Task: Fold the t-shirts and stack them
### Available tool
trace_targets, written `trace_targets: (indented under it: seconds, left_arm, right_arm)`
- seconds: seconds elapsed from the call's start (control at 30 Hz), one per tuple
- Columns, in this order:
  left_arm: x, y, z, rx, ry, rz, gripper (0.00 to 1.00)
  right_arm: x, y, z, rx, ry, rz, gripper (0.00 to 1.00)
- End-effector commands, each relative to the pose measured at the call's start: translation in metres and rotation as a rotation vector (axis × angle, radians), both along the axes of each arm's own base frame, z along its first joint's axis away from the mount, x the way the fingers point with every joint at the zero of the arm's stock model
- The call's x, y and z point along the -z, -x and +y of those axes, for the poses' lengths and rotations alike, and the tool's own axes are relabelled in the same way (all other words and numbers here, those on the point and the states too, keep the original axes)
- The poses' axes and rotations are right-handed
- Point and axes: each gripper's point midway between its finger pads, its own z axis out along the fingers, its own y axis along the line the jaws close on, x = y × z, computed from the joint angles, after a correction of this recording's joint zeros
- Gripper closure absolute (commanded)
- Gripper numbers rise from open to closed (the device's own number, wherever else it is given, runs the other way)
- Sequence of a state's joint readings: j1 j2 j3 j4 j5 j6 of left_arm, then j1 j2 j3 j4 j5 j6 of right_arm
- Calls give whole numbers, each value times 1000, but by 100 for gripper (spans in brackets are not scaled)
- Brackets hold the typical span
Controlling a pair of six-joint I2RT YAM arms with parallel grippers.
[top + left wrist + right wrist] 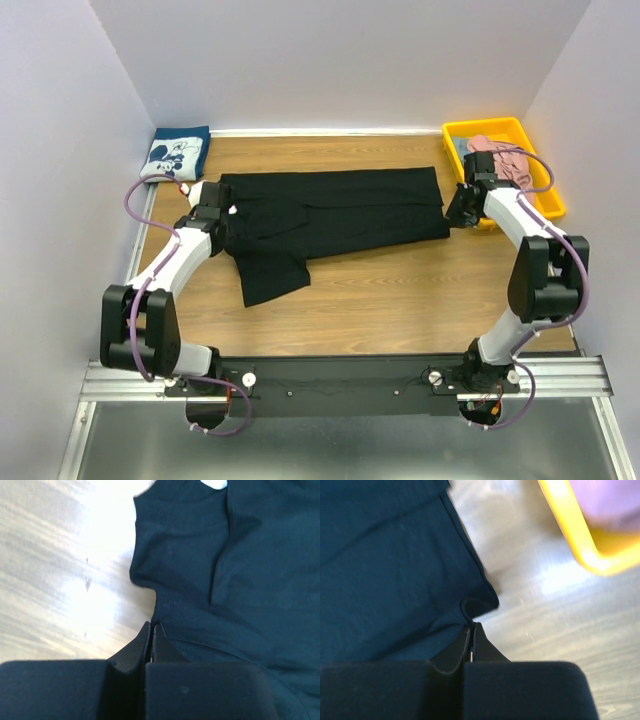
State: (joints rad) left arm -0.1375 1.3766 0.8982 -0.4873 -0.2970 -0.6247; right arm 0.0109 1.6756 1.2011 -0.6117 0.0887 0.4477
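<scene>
The large black t-shirt (pixel 330 215) lies spread across the middle of the wooden table, partly folded lengthwise, with a sleeve hanging toward the front left. My left gripper (pixel 212 215) is shut on its left edge, pinching the cloth (pixel 215 605) at the fingertips. My right gripper (pixel 458 212) is shut on its right corner, with the hem (pixel 470 607) curled between the fingertips. The navy t-shirt with the white mouse print (pixel 176 153) lies folded at the back left corner. The pink t-shirt (pixel 505 158) sits in the yellow bin (pixel 458 135).
The yellow bin stands at the back right; its rim (pixel 570 530) shows close beside my right gripper. Grey walls close in the table on three sides. Bare wood (pixel 400 290) lies in front of the black shirt.
</scene>
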Motion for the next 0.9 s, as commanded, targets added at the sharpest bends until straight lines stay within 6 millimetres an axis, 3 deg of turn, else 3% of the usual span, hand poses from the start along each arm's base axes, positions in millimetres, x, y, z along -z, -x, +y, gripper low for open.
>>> trace_targets:
  seconds: [0.0, 0.27, 0.6, 0.87]
  left_arm:
    - [-9, -25, 8, 3, -15, -40, 100]
    - [-14, -60, 19, 20, -26, -53, 100]
    - [15, -89, 19, 48, -7, -9, 100]
    - [37, -96, 23, 27, -14, 18, 96]
  right_arm:
    - [-5, -24, 1, -22, -12, -9, 99]
    - [4, -55, 5, -47, -27, -5, 99]
    - [30, -70, 2, -41, -12, 39, 99]
    - [48, -77, 0, -34, -2, 59, 96]
